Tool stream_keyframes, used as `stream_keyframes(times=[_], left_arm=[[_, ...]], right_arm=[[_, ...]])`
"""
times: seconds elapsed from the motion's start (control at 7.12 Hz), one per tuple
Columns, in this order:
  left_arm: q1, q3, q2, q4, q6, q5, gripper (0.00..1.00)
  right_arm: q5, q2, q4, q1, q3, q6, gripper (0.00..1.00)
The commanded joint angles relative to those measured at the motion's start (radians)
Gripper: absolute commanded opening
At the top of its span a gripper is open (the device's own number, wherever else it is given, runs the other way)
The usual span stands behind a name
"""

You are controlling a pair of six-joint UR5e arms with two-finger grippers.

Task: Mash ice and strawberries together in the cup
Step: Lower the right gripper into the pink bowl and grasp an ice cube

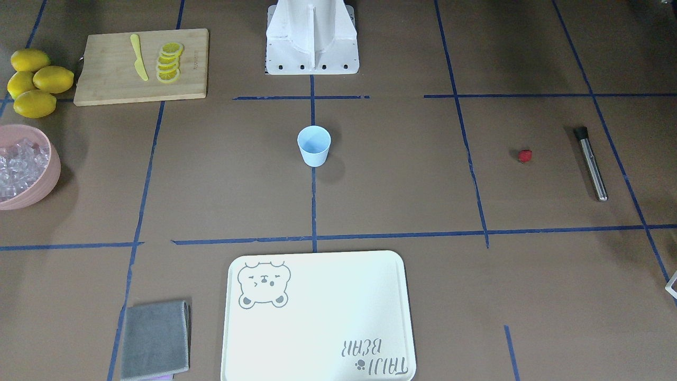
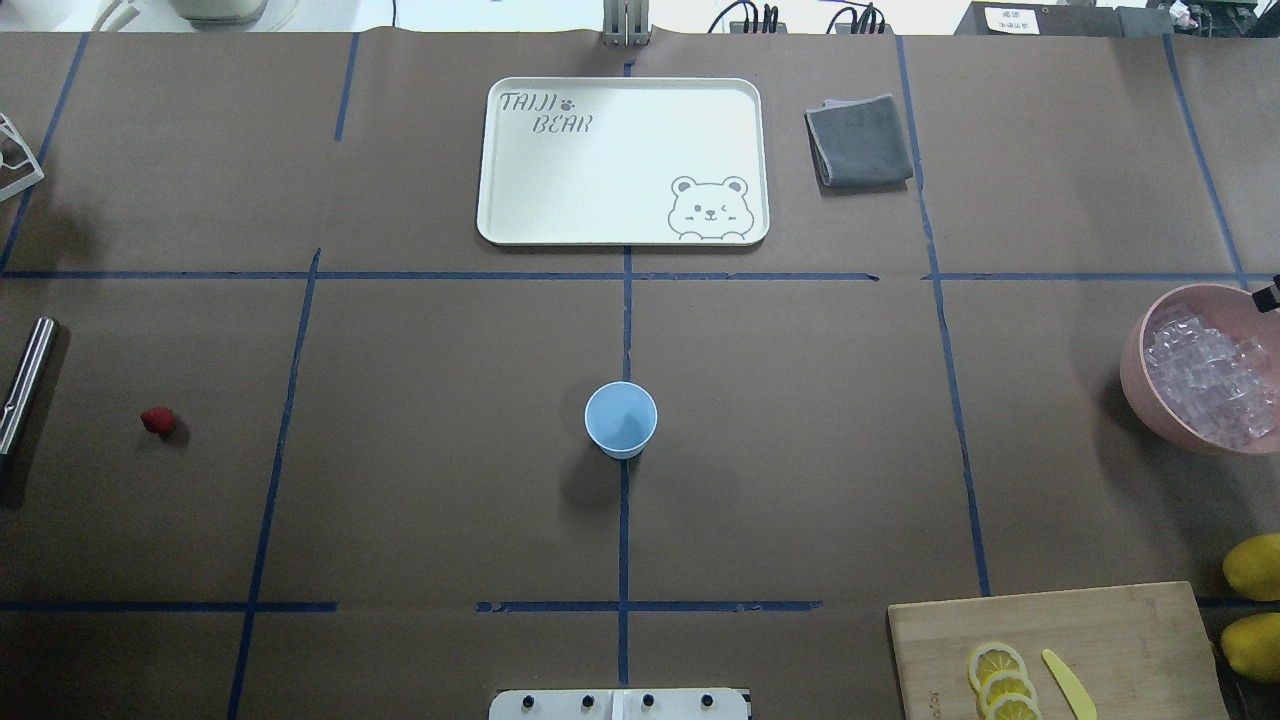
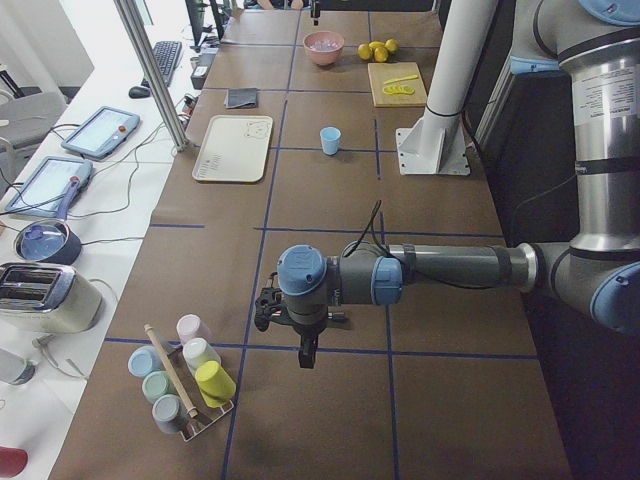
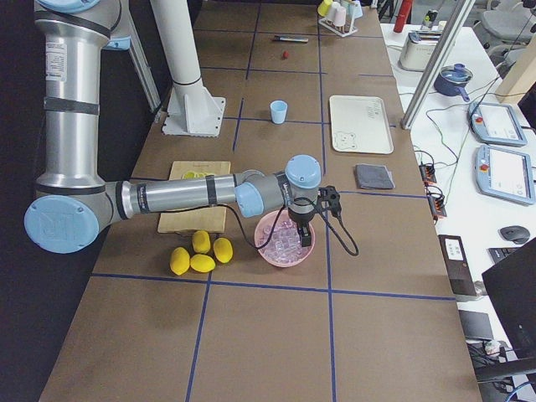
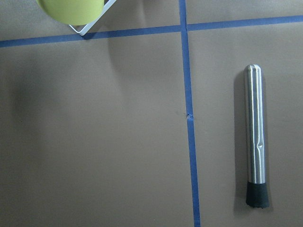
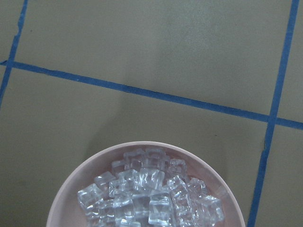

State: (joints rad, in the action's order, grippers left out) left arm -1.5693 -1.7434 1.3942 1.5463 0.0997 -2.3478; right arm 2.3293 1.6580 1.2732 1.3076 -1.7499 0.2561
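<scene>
Light blue plastic cup (image 2: pixel 621 420), upright on the brown worktop (image 2: pixel 400 450), right on the centre tape line and just ahead of the robot's base. Well apart from both berry and ice.

Red strawberry (image 2: pixel 158 420) alone far out on the robot's left. Near a steel rod (image 1: pixel 591 163) with a black end, but not touching it. Rod flat on the worktop, just beside a blue tape line in the left wrist view.

Ice (image 2: pixel 1205 375) heaped in a pink bowl (image 2: pixel 1132 372) at the far right edge, clear cubes piled up to about the rim.

Left fingers (image 3: pixel 305 352) pointing down above the worktop, near a wire rack of pastel cups (image 3: pixel 185 385). Seen only from the side camera, so cannot tell how far apart, but with nothing held.

Right fingers (image 4: pixel 305 237) pointing down over the pink bowl, close above the ice. Again cannot tell whether spread or closed, nor whether gripping a cube. Nothing but bowl, ice and taped worktop in the right wrist view.

Across the worktop from the cup, a cream tray (image 2: pixel 620 160) printed with a bear, and a folded grey cloth (image 2: pixel 858 140) just beside it. Near the bowl, a wooden board (image 1: pixel 106 79) carrying lemon slices (image 1: pixel 169 62) in an overlapping row and a yellow knife (image 1: pixel 139 57) alongside. Four whole lemons (image 1: pixel 37 79) clustered between board and bowl.
</scene>
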Motion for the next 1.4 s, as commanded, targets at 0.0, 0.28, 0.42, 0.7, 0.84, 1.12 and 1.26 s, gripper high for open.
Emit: stream_keyframes(times=[0.0,0.28,0.42,0.7,0.84,1.12,1.26], left_arm=[[0.000,-0.002,-0.003,0.000,0.000,-0.002,1.00],[0.000,-0.002,-0.003,0.000,0.000,-0.002,1.00],[0.000,-0.002,-0.003,0.000,0.000,-0.002,1.00],[0.000,-0.002,-0.003,0.000,0.002,-0.002,1.00],[0.000,-0.002,-0.003,0.000,0.000,-0.002,1.00],[0.000,-0.002,-0.003,0.000,0.000,-0.002,1.00],[0.000,-0.002,-0.003,0.000,0.000,-0.002,1.00]], right_arm=[[-0.051,0.016,-0.196,-0.077,0.091,0.113,0.95],[-0.087,0.019,-0.219,-0.109,0.102,0.118,0.88],[-0.087,0.019,-0.221,-0.114,0.101,0.117,0.85],[-0.087,0.026,-0.221,-0.125,0.099,0.115,0.79],[-0.087,0.026,-0.221,-0.129,0.101,0.114,0.76],[-0.087,0.026,-0.221,-0.136,0.101,0.114,0.69],[-0.088,0.028,-0.221,-0.136,0.101,0.112,0.56]])
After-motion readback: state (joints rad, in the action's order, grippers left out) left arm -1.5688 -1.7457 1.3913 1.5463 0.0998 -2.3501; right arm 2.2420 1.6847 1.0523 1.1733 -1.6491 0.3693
